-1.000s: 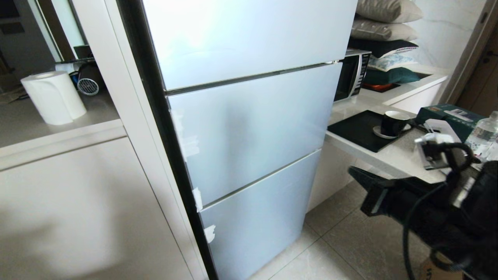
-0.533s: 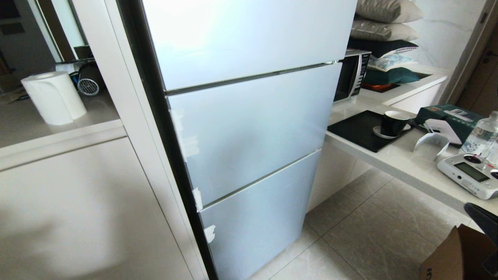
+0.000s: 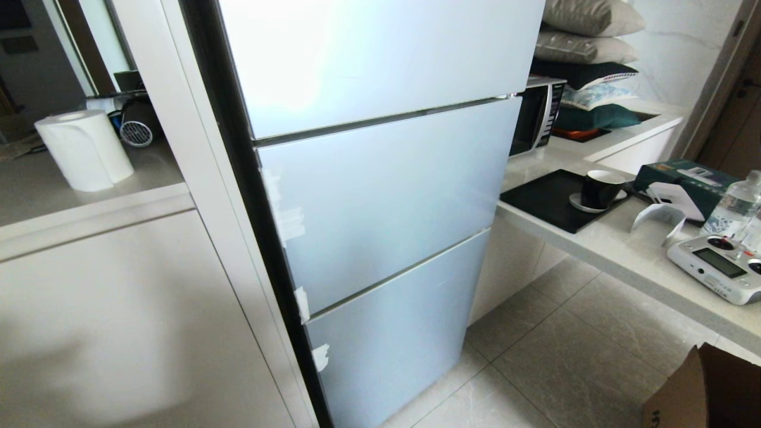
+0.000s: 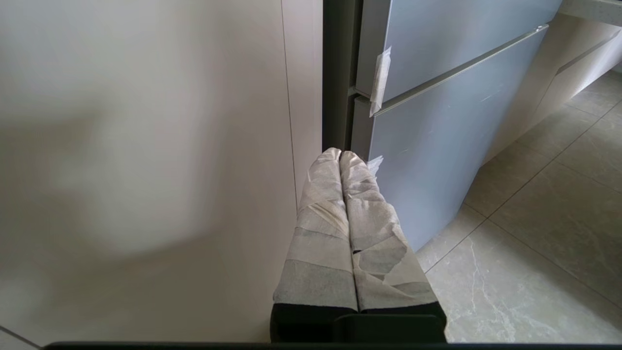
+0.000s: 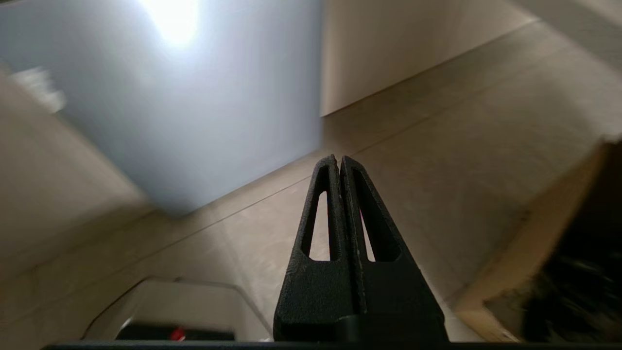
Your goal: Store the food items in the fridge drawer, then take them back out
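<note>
The fridge (image 3: 380,196) is standing shut before me, all three pale-blue panels closed, so I cannot see the drawer or the food. My left gripper (image 4: 340,154) is hanging with taped jaws pressed together, the fridge's lower corner at its twelve o'clock. My right gripper (image 5: 338,159) is pointing at the floor (image 5: 437,146), jaws pressed together, a cardboard box (image 5: 559,253) at its three o'clock.

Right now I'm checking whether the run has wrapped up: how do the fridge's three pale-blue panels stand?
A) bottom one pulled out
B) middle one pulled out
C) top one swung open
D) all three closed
D: in the head view the fridge shows all three panels flush, only thin seams between them, with no drawer or food items in sight.
</note>
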Robot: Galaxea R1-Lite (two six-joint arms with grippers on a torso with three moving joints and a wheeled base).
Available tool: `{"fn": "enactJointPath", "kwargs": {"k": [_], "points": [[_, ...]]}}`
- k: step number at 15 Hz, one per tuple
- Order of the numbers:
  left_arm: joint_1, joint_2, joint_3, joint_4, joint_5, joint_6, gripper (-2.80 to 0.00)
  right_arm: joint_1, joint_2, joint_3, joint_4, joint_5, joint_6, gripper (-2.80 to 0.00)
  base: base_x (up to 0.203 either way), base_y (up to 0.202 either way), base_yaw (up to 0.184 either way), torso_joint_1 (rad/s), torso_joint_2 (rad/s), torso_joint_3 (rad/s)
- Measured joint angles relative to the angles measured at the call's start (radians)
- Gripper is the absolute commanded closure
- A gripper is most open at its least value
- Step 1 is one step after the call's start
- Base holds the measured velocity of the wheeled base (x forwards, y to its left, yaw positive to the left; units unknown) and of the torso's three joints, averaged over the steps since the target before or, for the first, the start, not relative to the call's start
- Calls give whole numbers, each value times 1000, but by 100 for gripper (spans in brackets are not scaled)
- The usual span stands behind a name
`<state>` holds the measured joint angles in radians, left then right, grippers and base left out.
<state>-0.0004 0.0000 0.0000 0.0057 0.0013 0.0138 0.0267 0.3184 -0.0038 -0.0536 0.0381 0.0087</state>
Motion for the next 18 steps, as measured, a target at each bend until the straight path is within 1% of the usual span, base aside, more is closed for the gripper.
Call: {"fn": "enactJointPath", "kwargs": {"k": [1, 2, 4, 7, 12, 14, 18], "points": [[0, 0, 0, 0, 0, 0, 0, -35, -16, 2, 2, 0, -8, 0, 0, 0, 0, 0, 0, 0], [0, 0, 0, 0, 0, 0, 0, -51, -39, 2, 6, -3, -20, 0, 0, 0, 0, 0, 0, 0], [0, 0, 0, -1, 0, 0, 0, -45, -118, 3, 19, -7, -46, 0, 0, 0, 0, 0, 0, 0], [0, 0, 0, 0, 0, 0, 0, -27, -251, 2, 47, 12, -130, 0, 0, 0, 0, 0, 0, 0], [0, 0, 0, -1, 0, 0, 0, -23, -314, 3, 52, -20, -73, 0, 0, 0, 0, 0, 0, 0], [0, 0, 0, 0, 0, 0, 0, -22, -318, 4, 52, -39, -30, 0, 0, 0, 0, 0, 0, 0], [0, 0, 0, -1, 0, 0, 0, -23, -320, 4, 52, -40, -19, 0, 0, 0, 0, 0, 0, 0]]}}
